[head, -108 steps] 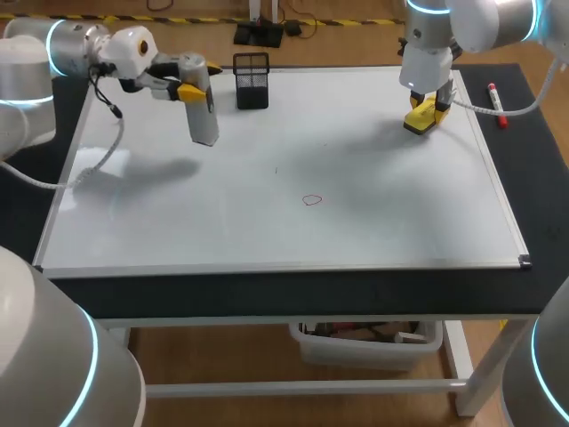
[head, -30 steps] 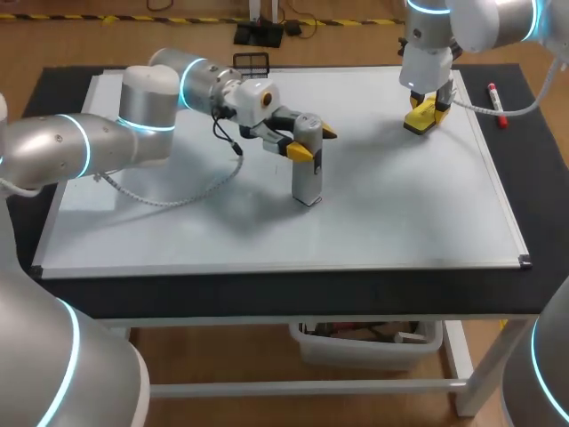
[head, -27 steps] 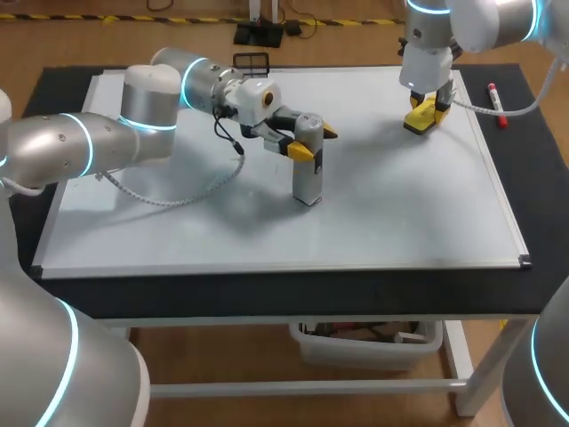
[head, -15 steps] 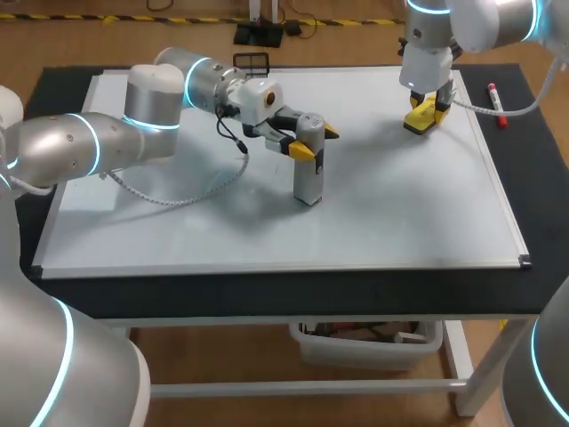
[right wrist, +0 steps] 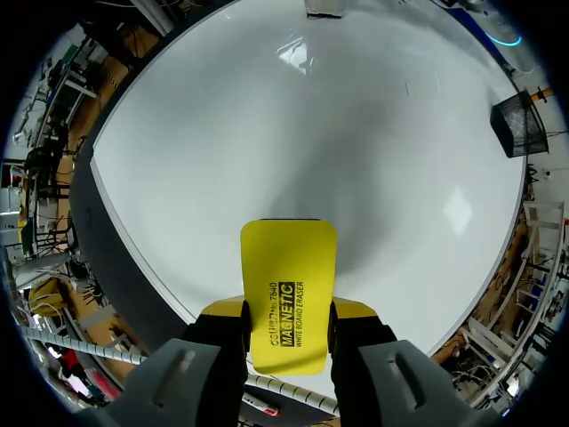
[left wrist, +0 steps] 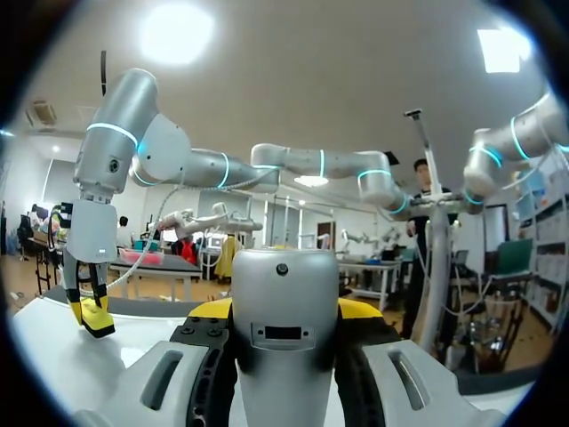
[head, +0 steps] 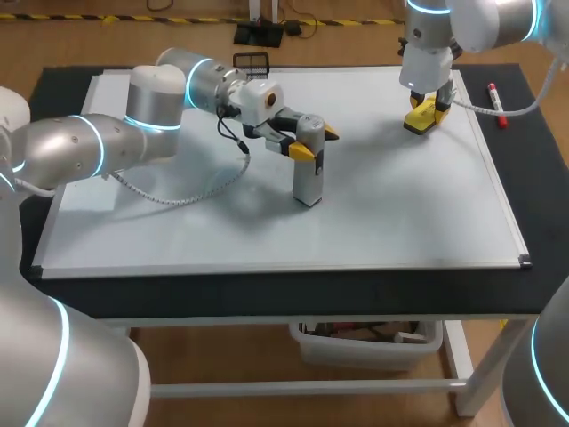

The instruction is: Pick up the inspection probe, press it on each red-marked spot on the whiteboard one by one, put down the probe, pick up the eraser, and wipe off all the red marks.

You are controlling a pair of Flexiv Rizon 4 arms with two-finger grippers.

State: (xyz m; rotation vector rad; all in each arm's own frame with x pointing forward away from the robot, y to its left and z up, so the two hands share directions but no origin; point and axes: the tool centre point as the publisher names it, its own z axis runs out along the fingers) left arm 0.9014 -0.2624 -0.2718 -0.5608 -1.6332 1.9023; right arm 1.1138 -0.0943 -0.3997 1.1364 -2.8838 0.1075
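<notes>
Over the whiteboard [head: 400, 205], left hand [head: 314, 142] grips probe [head: 308, 178]; right hand [head: 427, 107] grips black-lettered eraser [right wrist: 289, 285].

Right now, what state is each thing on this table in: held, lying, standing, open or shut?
whiteboard: lying flat on the table.
probe: held upright, lower end at the whiteboard.
left claw: shut on the probe.
eraser: held over the whiteboard.
right claw: shut on the eraser.
holder: standing upright.
marker: lying flat beside the whiteboard.
</notes>
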